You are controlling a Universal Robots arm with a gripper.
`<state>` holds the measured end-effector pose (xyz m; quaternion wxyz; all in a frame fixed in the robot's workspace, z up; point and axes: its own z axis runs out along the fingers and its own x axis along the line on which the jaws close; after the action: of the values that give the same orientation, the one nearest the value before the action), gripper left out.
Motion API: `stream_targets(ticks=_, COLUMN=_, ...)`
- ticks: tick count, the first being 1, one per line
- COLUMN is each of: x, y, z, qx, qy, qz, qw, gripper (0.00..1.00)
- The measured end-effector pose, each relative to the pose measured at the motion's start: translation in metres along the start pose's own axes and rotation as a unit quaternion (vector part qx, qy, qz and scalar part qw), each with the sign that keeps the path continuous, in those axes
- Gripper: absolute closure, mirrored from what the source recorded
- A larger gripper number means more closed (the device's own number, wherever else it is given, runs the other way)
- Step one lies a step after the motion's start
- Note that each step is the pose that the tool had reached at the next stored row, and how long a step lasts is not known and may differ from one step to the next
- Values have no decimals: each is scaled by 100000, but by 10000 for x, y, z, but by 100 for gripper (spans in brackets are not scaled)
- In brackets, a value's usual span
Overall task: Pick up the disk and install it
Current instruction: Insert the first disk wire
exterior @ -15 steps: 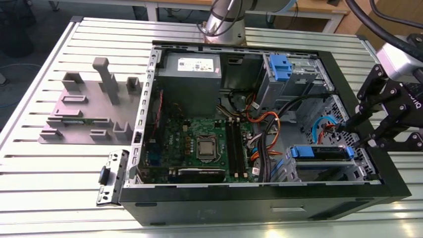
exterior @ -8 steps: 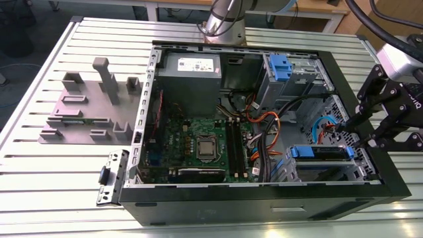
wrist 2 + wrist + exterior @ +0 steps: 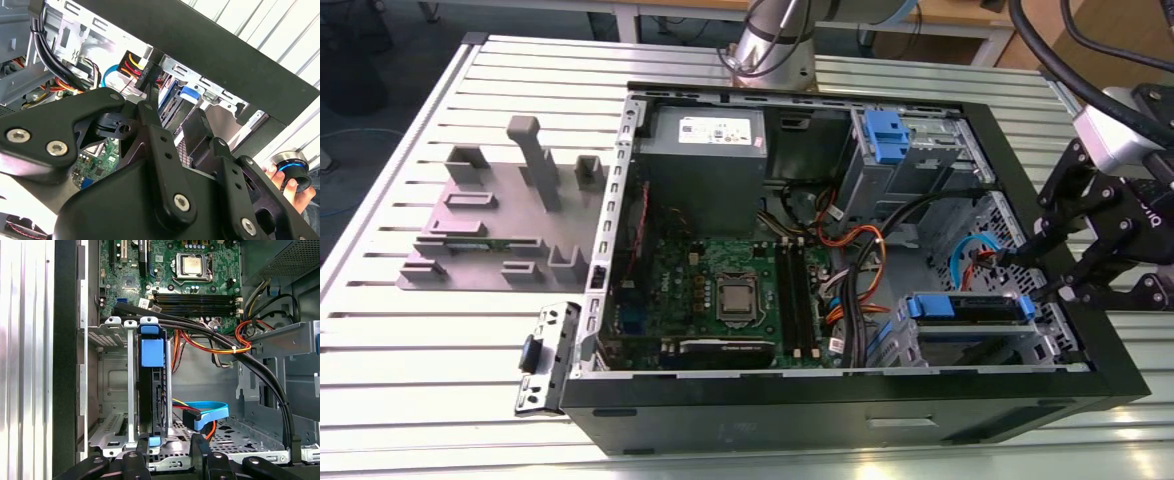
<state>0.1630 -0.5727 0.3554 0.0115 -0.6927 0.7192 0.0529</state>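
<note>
I've got the arm parked at the exterior view's right edge of the open black desktop computer case [image 3: 854,420], which lies on its side on the ribbed white metal tabletop [image 3: 400,330]. The black linkage claw [image 3: 1067,270] sits just over the case's rim there, close to the drive cage.

The flat silver-grey hard drive in its blue plastic caddy [image 3: 970,308] is already inside the case, sitting in the metal drive cage [image 3: 131,405] near that corner. In the first wrist view I look straight down on it: the disk [image 3: 151,390] stands on edge between the cage rails, blue tab up, and the claw's black fingertips [image 3: 200,450] frame the near end of it. They are not pinching the caddy; the claw is partly open and clear of it.

Step, as I judge it: the install itself, pickup done. The drive looks lined up with the slot; whether it is fully home is hard to say.

If it is home, next move calls for moving the open claw away, leaving the drive where it sits, and keeping off the thick black cable bundle [image 3: 240,355] and the blue flat data cable [image 3: 207,417] just beside the cage.

Other stuff: a second blue-handled caddy [image 3: 887,135] in the far bay, the grey power supply box [image 3: 707,140], the green motherboard [image 3: 734,290], a grey plastic fixture block [image 3: 507,215] on the tabletop. A person's hand [image 3: 292,187] holds a round black-and-blue knob outside the case.
</note>
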Motion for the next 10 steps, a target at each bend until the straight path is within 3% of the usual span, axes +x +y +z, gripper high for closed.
stream_targets(ticks=6, x=-8, y=1, z=1, qx=0, qy=3, qz=-2, qw=100000, gripper=53)
stream_targets(ticks=10, x=-53, y=3, z=6, qx=0, qy=-2, qz=3, qw=100000, gripper=53)
